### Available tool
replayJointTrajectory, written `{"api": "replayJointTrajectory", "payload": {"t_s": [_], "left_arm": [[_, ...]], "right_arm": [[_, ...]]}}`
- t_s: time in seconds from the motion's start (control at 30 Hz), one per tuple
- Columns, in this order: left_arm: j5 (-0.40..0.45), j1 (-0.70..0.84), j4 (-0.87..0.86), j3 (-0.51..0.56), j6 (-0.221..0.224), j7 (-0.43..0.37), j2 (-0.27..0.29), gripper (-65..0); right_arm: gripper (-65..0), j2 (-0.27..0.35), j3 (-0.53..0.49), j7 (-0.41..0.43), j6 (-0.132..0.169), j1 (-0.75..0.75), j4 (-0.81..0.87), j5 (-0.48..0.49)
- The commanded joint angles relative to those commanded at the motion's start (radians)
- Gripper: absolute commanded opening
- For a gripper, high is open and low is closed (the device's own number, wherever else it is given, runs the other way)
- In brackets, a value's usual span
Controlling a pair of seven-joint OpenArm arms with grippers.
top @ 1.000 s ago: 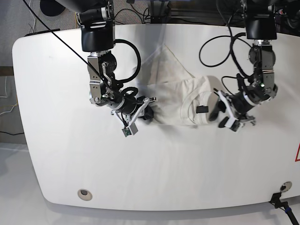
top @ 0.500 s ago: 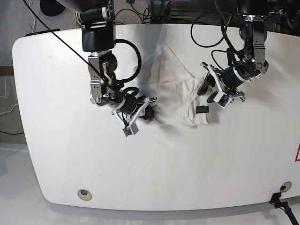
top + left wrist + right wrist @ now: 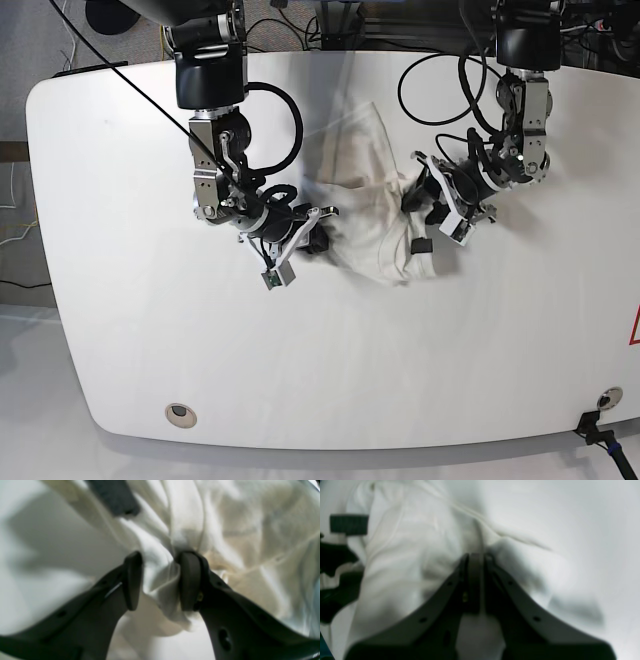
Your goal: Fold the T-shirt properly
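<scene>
Table (image 3: 130, 330): white top with rounded corners; a small round fitting (image 3: 178, 411) sits near its front left edge.
Right arm (image 3: 212, 120): on the left of the base view, reaching down from the far edge with black cables looping beside it.
Right gripper (image 3: 475, 560): jaws pressed together, with white cloth bunched around their tips; in the base view it lies low at the shirt's left edge (image 3: 312, 236).
Shirt (image 3: 365, 215): white, crumpled in the middle of the table between the two grippers; one flatter part spreads toward the far edge, a thicker folded mass lies nearer the front. No print shows.
Tag (image 3: 421, 245): small dark rectangle on the shirt's near right part; it also shows at the top of the left wrist view (image 3: 112, 496).
Left gripper (image 3: 160, 580): jaws part way closed, clamped on a raised fold of the shirt (image 3: 225, 530) that runs up between the two pads; in the base view it is at the shirt's right side (image 3: 432, 196).
Left arm (image 3: 525, 110): on the right of the base view, coming down from the far edge.
</scene>
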Motion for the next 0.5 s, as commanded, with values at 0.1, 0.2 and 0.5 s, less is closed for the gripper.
{"api": "replayJointTrajectory", "payload": {"t_s": [0.1, 0.2, 0.5], "left_arm": [[0.0, -0.049, -0.006, 0.002, 0.0, 0.0, -0.009, -42.2], [0.021, -0.103, -0.028, 0.003, 0.0, 0.005, -0.04, -42.2], [0.071, -0.176, -0.083, 0.037, 0.0, 0.002, -0.046, -42.0]], "right_arm": [[-62.5, 0.0, 0.002, -0.002, -0.002, -0.041, 0.049, -0.005], [-62.5, 0.0, 0.002, -0.002, -0.002, -0.084, 0.094, -0.005], [-62.5, -0.02, 0.0, -0.02, -0.003, -0.203, 0.219, -0.002]]}}
